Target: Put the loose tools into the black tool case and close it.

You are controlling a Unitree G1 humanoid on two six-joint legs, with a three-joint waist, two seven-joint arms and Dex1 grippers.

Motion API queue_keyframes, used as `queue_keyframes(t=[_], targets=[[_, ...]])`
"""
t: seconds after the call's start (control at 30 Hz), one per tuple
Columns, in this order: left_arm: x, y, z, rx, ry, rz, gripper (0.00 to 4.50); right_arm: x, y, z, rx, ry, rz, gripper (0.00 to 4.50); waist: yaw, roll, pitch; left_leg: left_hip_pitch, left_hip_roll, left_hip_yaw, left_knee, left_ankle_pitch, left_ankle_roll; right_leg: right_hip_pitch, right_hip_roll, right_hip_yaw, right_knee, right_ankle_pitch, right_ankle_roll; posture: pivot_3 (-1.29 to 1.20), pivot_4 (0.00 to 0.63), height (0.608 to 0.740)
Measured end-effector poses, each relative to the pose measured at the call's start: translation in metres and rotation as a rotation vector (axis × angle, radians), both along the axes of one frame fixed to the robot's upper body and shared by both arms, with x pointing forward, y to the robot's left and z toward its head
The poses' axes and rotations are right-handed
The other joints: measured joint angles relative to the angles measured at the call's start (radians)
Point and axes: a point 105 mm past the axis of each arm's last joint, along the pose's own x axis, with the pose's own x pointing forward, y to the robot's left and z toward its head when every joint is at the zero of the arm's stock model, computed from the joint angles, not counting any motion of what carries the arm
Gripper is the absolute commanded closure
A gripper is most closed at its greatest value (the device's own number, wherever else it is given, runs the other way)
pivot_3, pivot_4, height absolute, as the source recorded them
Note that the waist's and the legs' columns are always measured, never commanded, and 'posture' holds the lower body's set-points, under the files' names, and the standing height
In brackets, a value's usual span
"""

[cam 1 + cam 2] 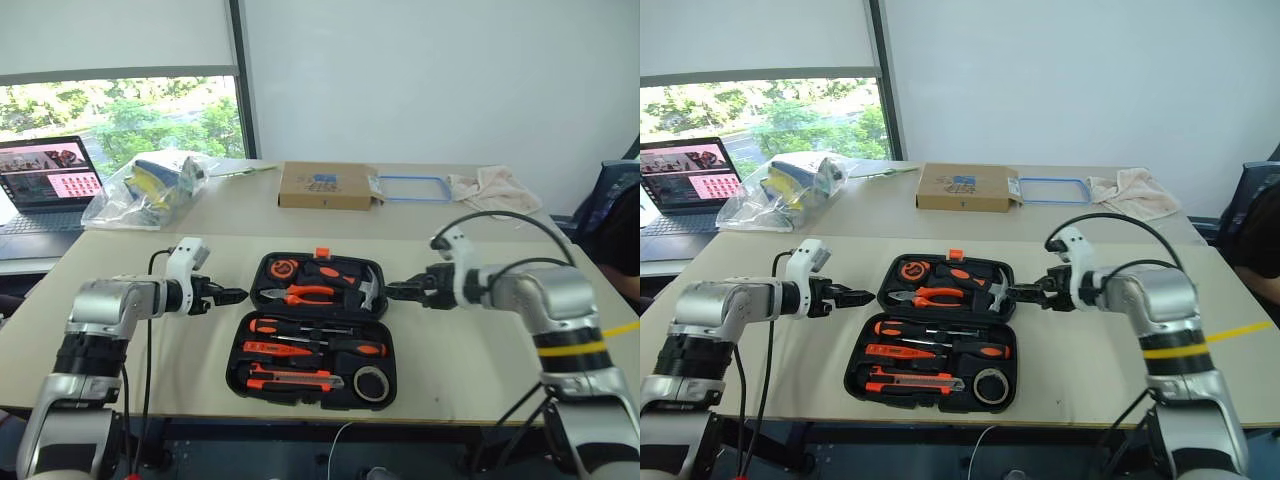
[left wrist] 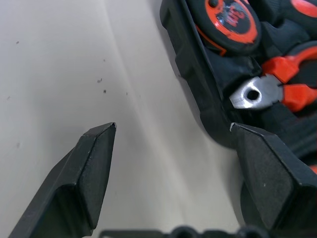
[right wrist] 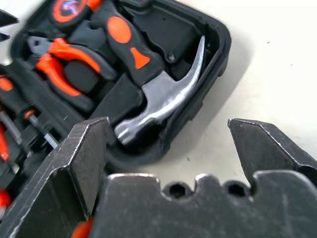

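Tools all seated in the tool case [image 1: 312,330], lying open mid-table [image 1: 480,375] between both arms — closing left. Left gripper [image 1: 232,296] spread and empty just beside the lid's left edge; right gripper [image 1: 396,291] likewise spread, empty, at the lid's right edge near the hammer [image 3: 163,94]. Best done by hooking both far-lid edges evenly, swinging the lid toward the near half, then pressing down until the orange latch [image 1: 322,254] catches. Case's long axis running left to right; hinge across the middle, lid on the far side. Screwdrivers [image 1: 300,338] and knife [image 1: 290,380] laid along that same axis, tape roll [image 1: 371,383] at near right.
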Motion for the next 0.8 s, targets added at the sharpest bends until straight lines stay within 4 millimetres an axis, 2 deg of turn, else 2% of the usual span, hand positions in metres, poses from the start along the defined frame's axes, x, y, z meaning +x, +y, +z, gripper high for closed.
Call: queue_keyframes(t=[0.13, 0.27, 0.3, 0.33, 0.47, 0.53, 0.6, 0.7, 0.77, 0.8], targets=[[-0.001, -0.004, -0.001, -0.003, 0.015, -0.023, 0.52, 0.004, -0.001, -0.017, -0.068, 0.057, -0.029, 0.01, -0.002, 0.000, 0.000, -0.002, -0.003, -0.001, -0.003, -0.001, 0.002, -0.002, -0.002, -0.003, -0.003, 0.001, 0.002, 0.00, 0.150, 0.740], [0.000, -0.008, -0.003, 0.000, 0.017, -0.028, 0.52, 0.009, -0.004, -0.017, -0.092, 0.061, -0.043, 0.01, -0.002, 0.000, 0.000, -0.002, -0.003, -0.002, -0.003, -0.001, 0.002, -0.001, -0.004, -0.006, -0.004, 0.001, 0.003, 0.00, 0.150, 0.740], [0.001, -0.009, -0.003, 0.000, 0.016, -0.028, 0.52, 0.009, -0.005, -0.018, -0.094, 0.064, -0.042, 0.51, -0.001, 0.000, 0.000, -0.002, -0.003, -0.002, -0.002, -0.001, 0.002, 0.000, -0.004, -0.006, -0.005, 0.001, 0.003, 0.00, 0.150, 0.740], [0.001, -0.010, -0.004, 0.000, 0.017, -0.028, 0.52, 0.008, -0.004, -0.018, -0.093, 0.067, -0.037, 0.76, -0.001, 0.000, 0.000, -0.001, -0.003, -0.002, -0.002, -0.001, 0.002, 0.000, -0.004, -0.006, -0.004, 0.001, 0.003, 0.00, 0.150, 0.740], [0.002, -0.014, -0.005, -0.004, 0.019, -0.035, 1.55, 0.006, -0.003, -0.022, -0.096, 0.087, -0.022, 2.07, -0.002, 0.000, 0.000, -0.001, -0.003, -0.002, -0.001, 0.000, 0.001, 0.001, -0.004, -0.006, -0.003, 0.001, 0.003, 0.00, 0.150, 0.740], [0.002, -0.015, -0.004, -0.005, 0.017, -0.042, 2.33, 0.006, -0.002, -0.021, -0.090, 0.091, -0.016, 2.79, -0.002, 0.000, 0.000, 0.001, -0.003, -0.002, -0.001, 0.000, 0.001, 0.003, -0.004, -0.006, -0.003, 0.001, 0.003, 0.00, 0.150, 0.740], [0.002, -0.017, -0.002, -0.009, 0.013, -0.049, 2.88, 0.004, 0.000, -0.021, -0.081, 0.100, -0.008, 3.34, -0.001, 0.000, 0.000, 0.001, -0.003, -0.002, 0.000, 0.000, 0.001, 0.003, -0.004, -0.006, -0.003, 0.001, 0.003, 0.00, 0.150, 0.740], [0.001, -0.022, -0.002, -0.028, 0.018, -0.066, 4.10, 0.004, 0.002, -0.020, -0.070, 0.105, 0.000, 4.45, 0.000, 0.000, -0.001, 0.002, -0.003, -0.002, 0.000, 0.000, 0.001, 0.004, -0.004, -0.005, -0.002, 0.001, 0.003, 0.00, 0.150, 0.740], [0.001, -0.023, -0.002, -0.042, 0.022, -0.065, 4.47, 0.004, 0.002, -0.020, -0.064, 0.106, -0.003, 4.50, 0.000, 0.000, -0.001, 0.002, -0.003, -0.002, 0.000, 0.000, 0.001, 0.004, -0.005, -0.004, -0.002, 0.001, 0.003, 0.00, 0.150, 0.740], [0.001, -0.023, -0.002, -0.048, 0.022, -0.061, 4.47, 0.004, 0.002, -0.019, -0.060, 0.103, -0.004, 4.50, 0.000, 0.000, -0.001, 0.002, -0.003, -0.002, 0.000, 0.000, 0.002, 0.004, -0.005, -0.004, -0.002, 0.001, 0.003, 0.00, 0.150, 0.740]])
